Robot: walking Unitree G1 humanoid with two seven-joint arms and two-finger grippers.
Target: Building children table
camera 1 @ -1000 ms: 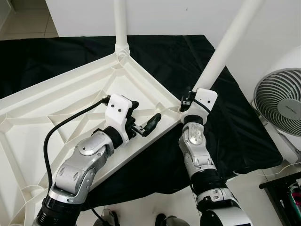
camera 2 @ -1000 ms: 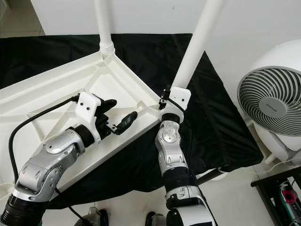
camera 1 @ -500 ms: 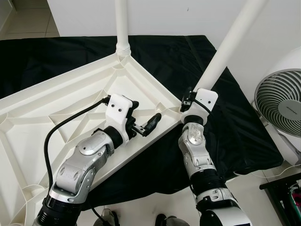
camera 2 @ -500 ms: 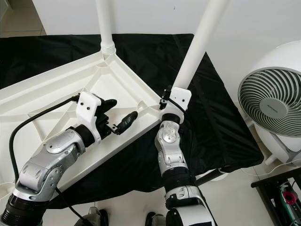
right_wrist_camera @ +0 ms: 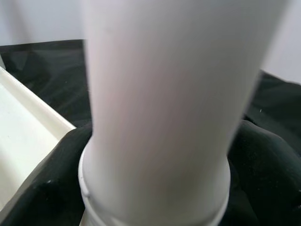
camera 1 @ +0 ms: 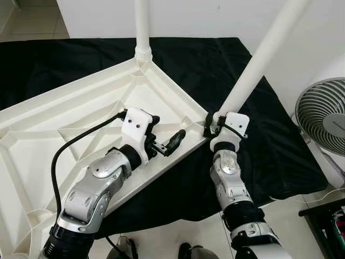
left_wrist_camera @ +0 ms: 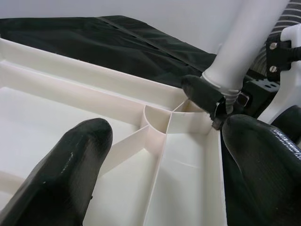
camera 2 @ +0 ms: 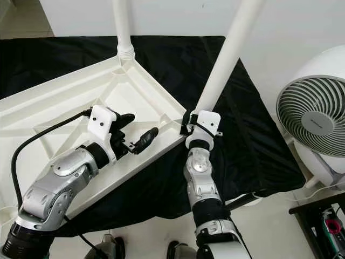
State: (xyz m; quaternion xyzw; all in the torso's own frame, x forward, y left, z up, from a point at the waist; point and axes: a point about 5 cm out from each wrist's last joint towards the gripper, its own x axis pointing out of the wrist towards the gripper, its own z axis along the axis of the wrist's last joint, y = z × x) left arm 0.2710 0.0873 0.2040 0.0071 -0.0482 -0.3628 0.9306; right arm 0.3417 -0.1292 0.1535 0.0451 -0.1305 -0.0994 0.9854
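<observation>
- Tabletop (camera 1: 81, 116), white plastic, lies upside down on the black cloth (camera 1: 215, 59); ribbed underside faces up and spans from the scene centre out to 9 o'clock.
- Black cloth covers the surface under it, running from 10 to 4 o'clock.
- Fan (camera 1: 323, 121), white, stands at 3 o'clock, apart from the cloth edge.
- Held leg (camera 1: 259, 59), white tube, rises tilted toward 1 o'clock, base at the tabletop's near right corner socket.
- Fitted leg (camera 1: 142, 27) stands upright in the corner socket at 12 o'clock.
- Right gripper (camera 2: 190, 125) is clamped around the held leg's base, just beside the corner.
- Left gripper (camera 1: 164, 137) hovers over the tabletop's inner ribs near centre, fingers (left_wrist_camera: 70, 169) spread, holding nothing.
</observation>
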